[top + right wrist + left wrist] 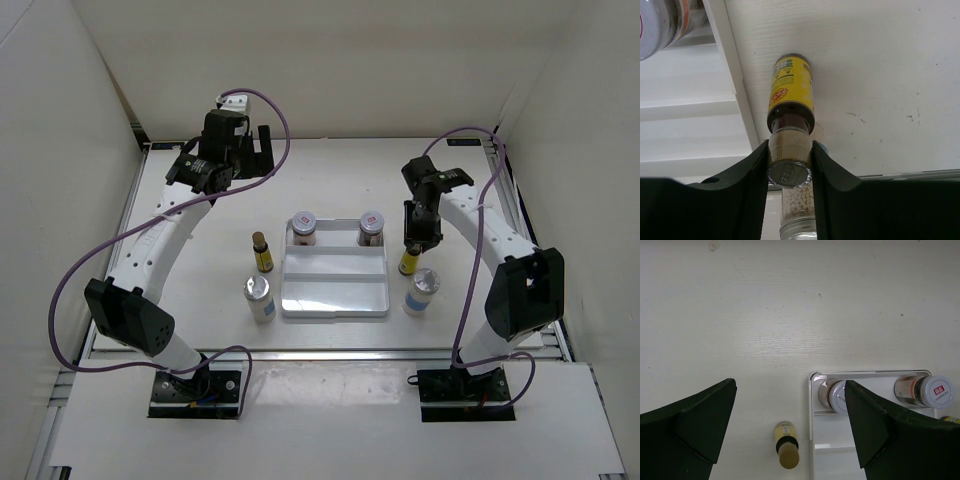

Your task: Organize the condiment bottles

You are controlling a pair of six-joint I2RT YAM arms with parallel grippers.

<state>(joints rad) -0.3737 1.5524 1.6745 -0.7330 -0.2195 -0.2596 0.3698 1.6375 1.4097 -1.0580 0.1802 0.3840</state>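
Observation:
My right gripper (789, 156) (414, 240) is shut on the tan cap of a slim yellow bottle (791, 92) (409, 263), which stands on the table just right of the white tray (335, 298). A white-blue silver-topped bottle (421, 293) (799, 207) stands close in front of it. Two brownish jars (303, 229) (371, 229) (836, 396) (931, 391) sit in the tray's back compartment. Left of the tray stand another yellow bottle (262, 252) (786, 444) and another white-blue bottle (259, 298). My left gripper (790, 389) (252, 143) hangs open high over the back of the table, holding nothing.
The tray's ridged front compartments (695, 125) hold nothing. White walls close in the table on three sides. A purple cable loops from each arm. The table's back half (790, 300) is bare white surface.

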